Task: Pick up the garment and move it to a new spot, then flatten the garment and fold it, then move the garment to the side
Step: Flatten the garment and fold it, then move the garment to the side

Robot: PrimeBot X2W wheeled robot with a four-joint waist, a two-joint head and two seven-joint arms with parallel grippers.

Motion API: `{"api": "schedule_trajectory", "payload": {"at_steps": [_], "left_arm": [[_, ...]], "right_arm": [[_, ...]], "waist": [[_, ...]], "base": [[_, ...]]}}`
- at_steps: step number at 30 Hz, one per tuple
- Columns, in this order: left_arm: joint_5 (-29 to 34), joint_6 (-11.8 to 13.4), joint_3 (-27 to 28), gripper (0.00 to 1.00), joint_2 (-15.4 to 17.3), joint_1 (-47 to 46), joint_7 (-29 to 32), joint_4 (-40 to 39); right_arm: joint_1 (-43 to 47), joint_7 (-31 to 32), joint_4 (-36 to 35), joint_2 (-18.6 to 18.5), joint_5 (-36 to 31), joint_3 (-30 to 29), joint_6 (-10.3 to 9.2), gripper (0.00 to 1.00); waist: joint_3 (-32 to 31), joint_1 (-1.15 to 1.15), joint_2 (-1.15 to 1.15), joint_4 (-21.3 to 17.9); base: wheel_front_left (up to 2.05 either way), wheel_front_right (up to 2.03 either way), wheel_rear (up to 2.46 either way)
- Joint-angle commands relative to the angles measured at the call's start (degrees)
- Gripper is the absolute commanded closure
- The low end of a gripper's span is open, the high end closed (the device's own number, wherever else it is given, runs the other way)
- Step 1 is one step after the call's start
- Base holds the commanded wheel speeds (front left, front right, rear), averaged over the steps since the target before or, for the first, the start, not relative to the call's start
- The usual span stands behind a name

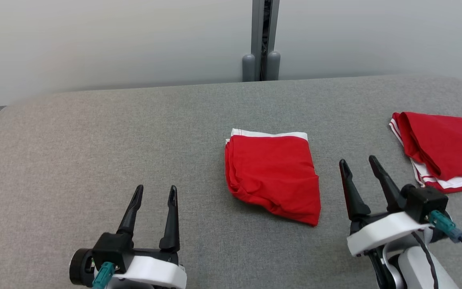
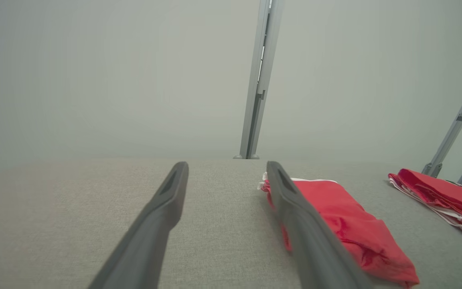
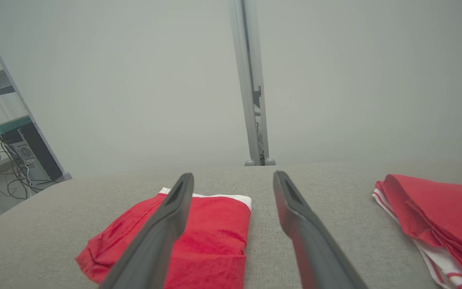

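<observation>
folded red garment point(image 1: 273, 176) centred on grey table point(image 1: 94, 132), flanked by 2 grippers | left gripper point(image 1: 155, 189), right gripper point(image 1: 357, 160): fully spread, empty, off the cloth | likely parked ready for the sideways move toward red jersey point(image 1: 443, 150), right edge

Right edge of my view: a striped red shirt point(image 1: 443, 148) on the grey table point(image 1: 94, 140); a post point(image 1: 257, 32) stands top centre.
</observation>
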Motion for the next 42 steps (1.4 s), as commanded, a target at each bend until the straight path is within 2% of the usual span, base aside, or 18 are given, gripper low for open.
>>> {"api": "schedule_trajectory", "payload": {"at_steps": [1, 14, 21, 33, 37, 42], "left_arm": [[-0.14, 0.27, 0.57, 0.0, 0.23, 0.98, -0.22, -0.46], [1.11, 0.87, 2.03, 0.0, 0.23, 4.74, -0.22, -2.57], [2.3, 0.17, 2.07, 0.0, 0.22, 5.94, -0.21, -2.3], [2.72, 0.15, 1.39, 0.0, 0.24, 6.06, -0.21, -1.78], [2.98, 0.02, 1.2, 0.0, 0.23, 5.94, -0.21, -1.73], [3.23, -0.44, 0.18, 0.0, 0.24, 4.54, -0.22, -1.39]], "right_arm": [[1.67, -0.22, -0.94, 0.29, -0.15, -0.46, 0.01, 0.0], [12.59, -0.22, -8.82, 1.75, -3.59, -1.95, 0.01, 0.0], [14.97, -0.22, -9.86, 1.92, -5.33, -2.99, 0.01, 0.0], [14.67, -0.22, -8.91, 2.18, -5.87, -3.23, 0.01, 0.0], [12.81, -0.22, -5.86, 2.22, -5.76, -2.45, 0.01, 0.0], [7.68, -0.22, -0.8, 2.2, 1.51, -1.92, 0.01, 0.0]], "waist": [[-0.64, 0.0, 0.0, -0.39], [-3.17, 0.0, 0.0, -0.32], [-4.01, 0.0, 0.0, -0.11], [-4.16, 0.0, 0.0, 0.53], [-3.68, 0.0, 0.0, 0.73], [-2.53, 0.0, 0.0, 2.15]], "base": [[0.0, 0.0, 0.0], [0.0, 0.0, 0.0], [0.0, 0.0, 0.0], [0.0, 0.0, 0.0], [0.0, 0.0, 0.0], [0.0, 0.0, 0.0]]}}
